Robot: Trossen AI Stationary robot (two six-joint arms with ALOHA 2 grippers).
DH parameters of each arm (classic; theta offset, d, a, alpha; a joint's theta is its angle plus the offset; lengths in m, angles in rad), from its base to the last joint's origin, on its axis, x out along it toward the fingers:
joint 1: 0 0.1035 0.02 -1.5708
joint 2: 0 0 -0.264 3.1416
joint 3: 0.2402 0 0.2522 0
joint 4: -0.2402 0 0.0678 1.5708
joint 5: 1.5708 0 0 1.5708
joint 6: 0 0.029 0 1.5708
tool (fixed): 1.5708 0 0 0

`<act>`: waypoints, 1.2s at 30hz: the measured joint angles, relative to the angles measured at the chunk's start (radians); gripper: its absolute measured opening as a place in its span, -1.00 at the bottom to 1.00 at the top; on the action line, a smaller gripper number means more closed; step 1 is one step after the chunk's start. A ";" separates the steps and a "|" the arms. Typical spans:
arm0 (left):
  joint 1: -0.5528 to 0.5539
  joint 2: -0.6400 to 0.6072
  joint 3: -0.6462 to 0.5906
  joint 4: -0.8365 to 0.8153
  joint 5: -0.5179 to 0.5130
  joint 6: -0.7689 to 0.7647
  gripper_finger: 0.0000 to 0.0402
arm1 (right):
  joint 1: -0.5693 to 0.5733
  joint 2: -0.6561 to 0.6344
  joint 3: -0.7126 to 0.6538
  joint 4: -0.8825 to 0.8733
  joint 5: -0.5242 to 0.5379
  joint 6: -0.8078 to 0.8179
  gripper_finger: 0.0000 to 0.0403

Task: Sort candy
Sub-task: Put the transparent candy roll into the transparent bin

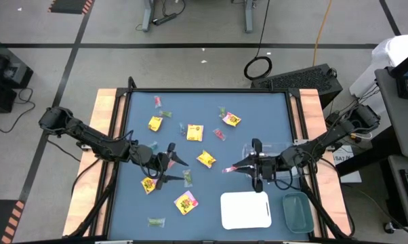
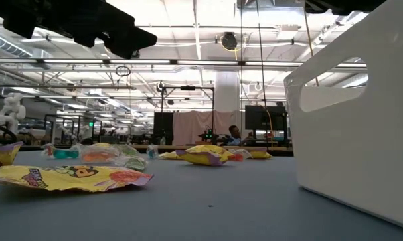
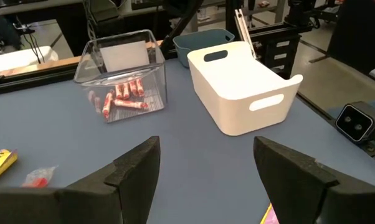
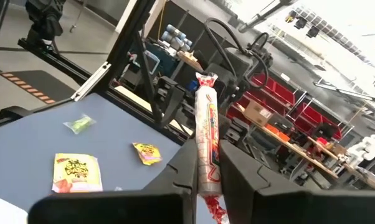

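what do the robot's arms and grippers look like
Two slim black jointed arms, left arm and right arm, with dark cables looped along them. The left gripper has two broad, wedge-shaped matte black fingers; the right gripper has similar black fingers. No markings visible.

Blue-grey table [image 1: 211, 102] — yellow packets [image 1: 194, 132] with pink marks, a red-and-white striped stick [image 4: 207, 146], white tray [image 3: 240, 87], teal tray [image 1: 298, 211]

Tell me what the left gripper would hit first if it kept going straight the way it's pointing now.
Probably bare table at first: the left gripper, open and empty, faces clear blue mat. Beyond that lie the clear bin holding pink-red sticks and the white bin; it points roughly between them, though depth is hard to judge.
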 joint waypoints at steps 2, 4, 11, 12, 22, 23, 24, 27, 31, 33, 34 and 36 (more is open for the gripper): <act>0.000 0.000 0.000 0.000 0.000 0.000 0.31 | 0.000 0.000 0.000 0.000 0.000 0.012 -0.81; 0.000 0.000 0.000 0.000 0.000 0.000 0.31 | 0.000 0.000 0.000 0.000 0.000 0.045 -0.81; 0.000 0.000 0.000 -0.001 0.000 0.000 0.31 | 0.000 0.000 0.000 0.001 0.003 0.202 -0.81; 0.000 0.000 0.000 0.000 0.000 0.000 0.31 | 0.000 0.000 0.000 0.003 0.006 0.230 -0.81; 0.000 0.000 0.000 -0.001 0.000 0.000 0.31 | -0.001 0.000 0.000 0.013 0.179 0.590 -0.81; 0.000 0.000 0.000 0.000 0.000 0.000 0.31 | -0.001 0.000 0.000 0.013 0.205 0.635 -0.81; 0.000 0.000 0.000 0.000 0.000 0.000 0.31 | -0.001 0.000 0.000 0.012 0.232 0.682 -0.81; 0.000 0.000 0.000 -0.001 0.000 0.000 0.31 | -0.001 0.000 0.000 -0.004 0.312 0.787 -0.81; 0.000 0.000 0.000 -0.001 0.000 -0.001 0.31 | -0.005 0.000 0.000 -0.037 0.347 0.859 -0.81; 0.000 0.000 0.000 -0.001 0.000 -0.001 0.31 | -0.009 0.000 0.000 -0.055 0.347 0.888 -0.81; 0.000 0.000 0.000 0.000 0.000 0.000 0.31 | -0.009 0.000 0.000 -0.063 0.346 0.895 -0.81; 0.000 0.000 0.000 -0.001 0.000 -0.001 0.31 | -0.009 0.000 0.000 -0.076 0.344 0.889 -0.81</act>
